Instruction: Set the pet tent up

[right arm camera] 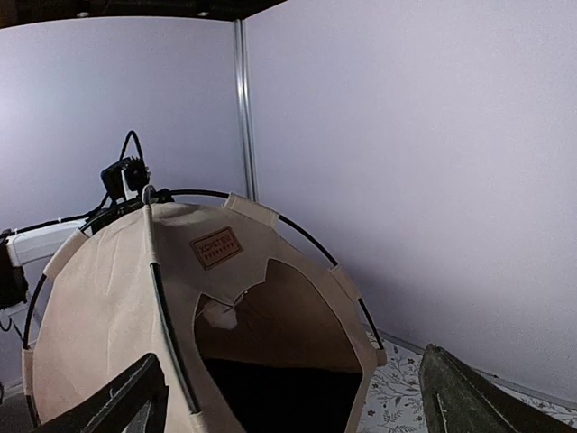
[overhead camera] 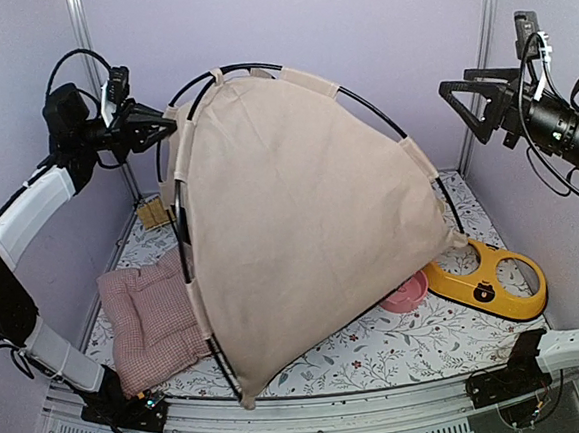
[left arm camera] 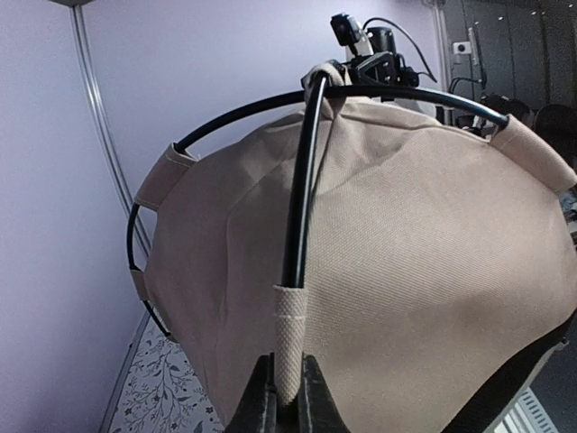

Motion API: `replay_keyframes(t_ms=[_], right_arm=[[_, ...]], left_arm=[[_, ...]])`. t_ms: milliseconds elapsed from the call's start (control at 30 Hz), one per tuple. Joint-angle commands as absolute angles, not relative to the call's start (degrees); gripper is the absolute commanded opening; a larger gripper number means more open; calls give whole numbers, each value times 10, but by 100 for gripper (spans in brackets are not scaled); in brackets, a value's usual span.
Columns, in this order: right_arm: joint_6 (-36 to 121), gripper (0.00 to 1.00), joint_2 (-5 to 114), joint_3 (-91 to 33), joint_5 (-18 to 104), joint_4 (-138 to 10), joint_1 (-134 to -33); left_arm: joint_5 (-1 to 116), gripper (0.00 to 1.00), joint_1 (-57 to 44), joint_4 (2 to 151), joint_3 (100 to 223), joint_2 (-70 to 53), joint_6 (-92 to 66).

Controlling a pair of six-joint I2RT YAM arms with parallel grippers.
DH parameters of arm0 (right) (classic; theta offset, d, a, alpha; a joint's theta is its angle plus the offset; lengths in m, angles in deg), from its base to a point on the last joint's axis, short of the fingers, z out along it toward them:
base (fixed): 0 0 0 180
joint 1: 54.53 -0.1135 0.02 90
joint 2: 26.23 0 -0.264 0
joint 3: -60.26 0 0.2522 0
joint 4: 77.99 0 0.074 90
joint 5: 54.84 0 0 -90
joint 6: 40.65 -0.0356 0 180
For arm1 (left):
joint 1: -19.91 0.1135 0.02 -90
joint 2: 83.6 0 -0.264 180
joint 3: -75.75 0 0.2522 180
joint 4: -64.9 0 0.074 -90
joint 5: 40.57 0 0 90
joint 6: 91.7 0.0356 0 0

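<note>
Fabric, beige and taut, covers a dome-shaped tent (overhead camera: 310, 225) that fills the middle of a table with a flowered cover (overhead camera: 400, 343). Thin black poles (left arm camera: 302, 180) arch over the tent and pass through fabric loops along its edges. The tent's lowest corner sits at the near edge of the table, and its right corner touches a yellow tray with two round holes (overhead camera: 487, 279). A pink bowl (overhead camera: 408, 292) peeks out from under the tent, just beside the tray. A pink checked cushion (overhead camera: 152, 323) lies to the left, with its edge tucked against the tent's side.

The left claw (overhead camera: 162, 125) is raised to the tent's upper left. Its jaws are pinched narrowly on a fabric sleeve where a pole enters it.

The right claw (overhead camera: 469, 110) hangs in the air off to the upper right, well apart from the tent. Its jaws are spread wide and hold nothing.

From that side the tent's doorway shows, dark inside, with a small brown label (right arm camera: 216, 247) above it. A white pom-pom (right arm camera: 216, 313) dangles in the opening.
</note>
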State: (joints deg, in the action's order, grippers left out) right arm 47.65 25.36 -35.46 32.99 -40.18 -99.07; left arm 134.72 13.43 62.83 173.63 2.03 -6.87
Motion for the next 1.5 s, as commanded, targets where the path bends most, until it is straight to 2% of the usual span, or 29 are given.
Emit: replay_keyframes(t_ms=[0,233,500,567,733,867,1033,1200,1467], right_arm=[[487,99,320,-388,437,-332,-988],[503,99,387,-422,547,-301,-988],[500,99,430,-432,615,-341,-988],[502,96,441,-447,595,-339,-987],[499,97,446,-488,385,-305,-988],[501,97,436,-502,421,-323,-988],[474,97,448,-527,292,-303,-987],[474,96,461,-527,254,-285,-988],[511,96,437,-545,305,-304,-988]], left_arm=[[1428,0,130,404,1728,33,-266],[1445,2,127,169,1702,62,-487],[1485,1,86,-232,1740,157,-865],[1486,1,79,-239,1737,159,-870],[1490,1,72,-214,1713,148,-844],[1493,1,68,-202,1709,150,-838],[1496,1,63,-203,1709,146,-842],[1494,1,64,-191,1704,130,-832],[1486,1,63,-111,1674,99,-758]])
